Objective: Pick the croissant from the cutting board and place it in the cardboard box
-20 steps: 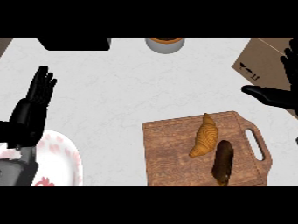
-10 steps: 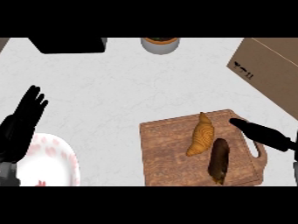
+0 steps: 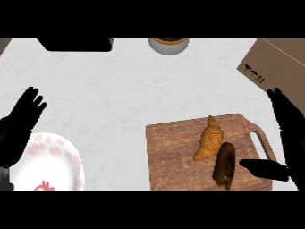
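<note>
A golden croissant (image 3: 209, 139) lies tilted on the wooden cutting board (image 3: 174, 154) at the lower right. A dark brown pastry (image 3: 224, 165) lies right beside it. My right hand (image 3: 298, 138) stands open just right of the board, fingers straight and pointing up, thumb (image 3: 264, 168) reaching over the board's handle near the dark pastry. It touches neither pastry. The cardboard box (image 3: 286, 62) sits at the upper right edge. My left hand (image 3: 13, 129) rests open at the left edge, fingers up.
A white plate with red pattern (image 3: 46, 167) lies at the lower left, partly under my left hand. A round jar (image 3: 168, 44) and a black object (image 3: 75, 44) stand at the far edge of the white counter.
My right hand has come down from beside the box to the board's right side. The view has hardly shifted, so the board and plate show in the same places.
</note>
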